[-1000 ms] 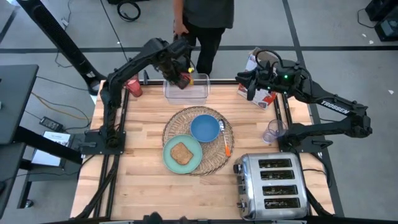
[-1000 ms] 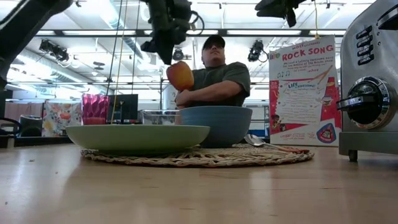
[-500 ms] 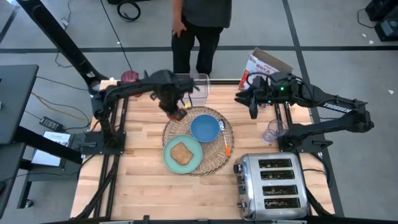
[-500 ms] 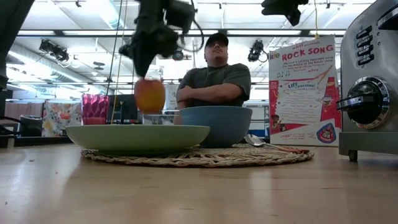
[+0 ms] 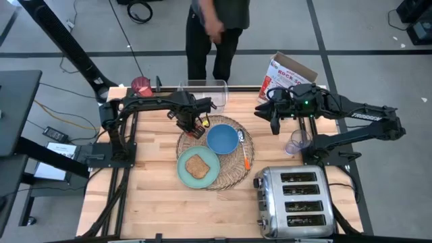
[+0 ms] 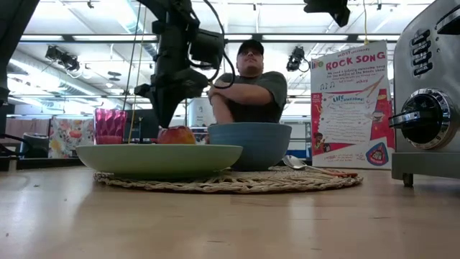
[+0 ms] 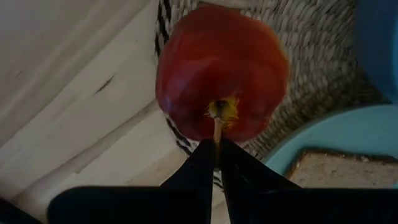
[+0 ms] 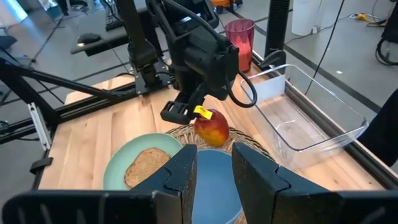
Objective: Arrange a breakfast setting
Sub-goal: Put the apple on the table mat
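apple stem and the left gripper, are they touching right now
Touching. The left wrist view shows the left gripper with its fingertips pinched on the stem of the apple, which hangs over the edge of the wicker placemat.

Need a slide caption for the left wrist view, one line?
Left gripper pinches the apple by its stem over the wicker placemat edge, beside the mint-green plate holding toast.
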`<move>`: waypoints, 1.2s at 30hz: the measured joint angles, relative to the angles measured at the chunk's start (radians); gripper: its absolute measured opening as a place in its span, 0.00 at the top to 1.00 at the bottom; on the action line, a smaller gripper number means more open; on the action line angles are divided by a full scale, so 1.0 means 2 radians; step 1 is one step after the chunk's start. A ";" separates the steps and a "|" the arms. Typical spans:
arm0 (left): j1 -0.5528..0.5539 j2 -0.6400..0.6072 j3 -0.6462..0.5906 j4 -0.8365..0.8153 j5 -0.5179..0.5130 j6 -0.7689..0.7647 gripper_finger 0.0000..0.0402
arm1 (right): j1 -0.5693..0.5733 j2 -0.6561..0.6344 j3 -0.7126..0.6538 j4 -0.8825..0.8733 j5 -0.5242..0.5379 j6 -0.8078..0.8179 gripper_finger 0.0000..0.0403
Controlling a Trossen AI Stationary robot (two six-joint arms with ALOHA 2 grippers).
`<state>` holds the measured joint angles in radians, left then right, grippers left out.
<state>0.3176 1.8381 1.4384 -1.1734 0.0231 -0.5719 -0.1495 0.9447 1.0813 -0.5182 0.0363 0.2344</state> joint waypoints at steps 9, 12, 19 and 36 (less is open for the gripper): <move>0.000 0.000 0.000 -0.003 0.025 0.000 0.93 | 0.003 0.000 0.000 0.000 0.012 0.005 0.73; 0.000 0.000 0.000 -0.008 0.027 -0.001 0.93 | 0.003 0.000 0.000 0.000 0.012 0.005 0.73; 0.004 0.000 0.014 -0.040 0.044 -0.004 0.92 | 0.003 0.001 0.000 0.000 0.012 0.017 0.73; 0.014 0.000 0.019 -0.018 0.039 0.002 0.89 | 0.003 0.001 0.000 -0.007 0.012 0.014 0.73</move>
<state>0.3458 1.8381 1.4754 -1.2092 0.1007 -0.5678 -0.1432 0.9470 1.0809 -0.5316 0.0597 0.2615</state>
